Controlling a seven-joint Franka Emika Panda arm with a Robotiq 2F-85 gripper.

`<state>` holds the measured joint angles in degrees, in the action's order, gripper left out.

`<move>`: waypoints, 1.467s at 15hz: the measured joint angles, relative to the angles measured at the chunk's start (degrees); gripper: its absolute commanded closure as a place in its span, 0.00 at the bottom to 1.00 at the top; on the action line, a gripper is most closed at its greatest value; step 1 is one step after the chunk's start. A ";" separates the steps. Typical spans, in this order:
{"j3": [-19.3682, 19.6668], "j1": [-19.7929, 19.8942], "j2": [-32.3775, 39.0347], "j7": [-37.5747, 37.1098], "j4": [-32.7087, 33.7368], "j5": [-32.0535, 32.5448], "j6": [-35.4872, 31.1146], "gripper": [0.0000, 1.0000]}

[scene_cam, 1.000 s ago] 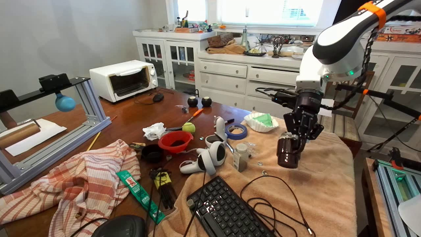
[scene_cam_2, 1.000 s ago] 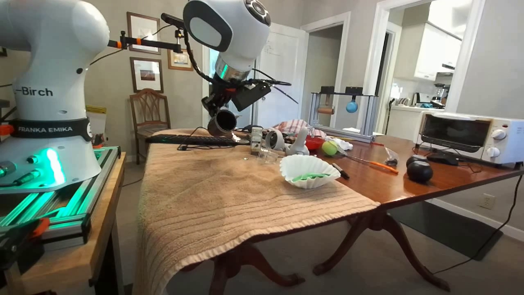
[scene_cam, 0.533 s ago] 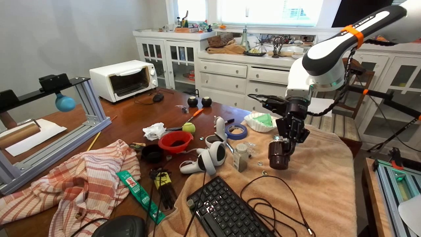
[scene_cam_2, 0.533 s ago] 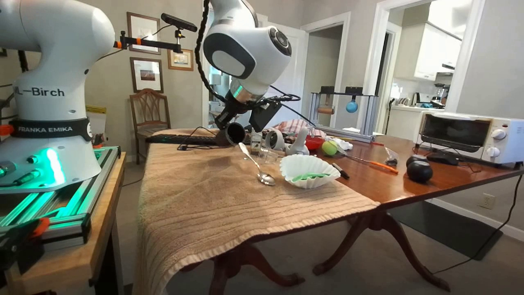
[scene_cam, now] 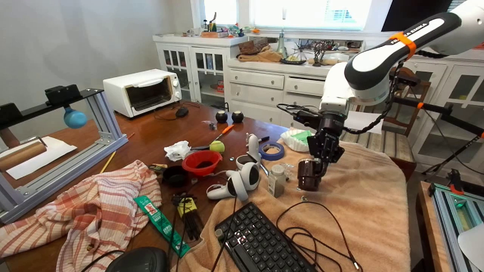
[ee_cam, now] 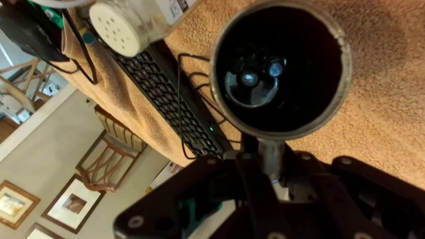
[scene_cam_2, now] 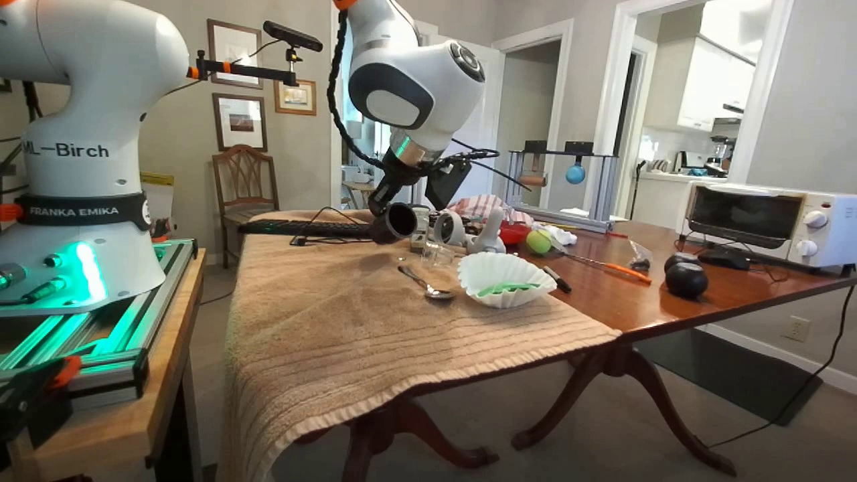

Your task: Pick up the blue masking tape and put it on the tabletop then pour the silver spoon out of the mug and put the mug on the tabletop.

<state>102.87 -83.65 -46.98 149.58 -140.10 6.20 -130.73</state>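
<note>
1. Grasping the mug (scene_cam_2: 393,223) by its handle: black end effector (ee_cam: 272,162), at lower centre of the wrist view, dark and blurred at close range.
2. Held near the tan towel (scene_cam: 370,215) and tilted, with mouth toward the viewer in an exterior view; near-black and glossy inside, with small bright reflections, in the wrist view. Cannot tell whether touching the towel below.
3. Out of the mug, lying on the same towel: silver spoon (scene_cam_2: 428,288), with bowl just beside a white fluted dish (scene_cam_2: 499,268) and handle pointing back toward the mug.
4. Inside that dish: a green piece (scene_cam_2: 507,289), too unclear to name.
5. Near the mug, upright on the towel: clear shaker (scene_cam: 277,181) with a pale lid full of holes.
6. Past the shaker, lying flat: blue masking tape (scene_cam: 273,156), between the fluted dish and 2 white controllers (scene_cam: 254,148). Close to the towel's edge; cannot tell whether on towel or bare wood.
7. Toward the bottom of an exterior view, on the towel: black keyboard (scene_cam: 264,241).
8. Farther out, on bare brown wood of the surface (scene_cam: 189,130): red bowl (scene_cam: 194,159), yellow-green ball (scene_cam: 217,146), crumpled white wad (scene_cam: 177,150), striped cloth (scene_cam: 106,211).
9. At the far end: white toaster oven (scene_cam: 141,92), beside a black computer mouse (scene_cam: 182,112).
</note>
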 measured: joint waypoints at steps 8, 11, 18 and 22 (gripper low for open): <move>-5.95 3.41 9.44 -13.53 -10.09 1.86 -23.56 0.96; -9.44 5.81 14.69 -19.01 -12.92 1.86 -28.70 0.96; -26.94 18.75 28.41 -33.41 -15.92 1.84 -31.96 0.96; -30.84 21.59 36.61 -39.71 -13.72 1.84 -32.27 0.96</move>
<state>72.03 -62.06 -10.37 109.86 -153.82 8.04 -163.01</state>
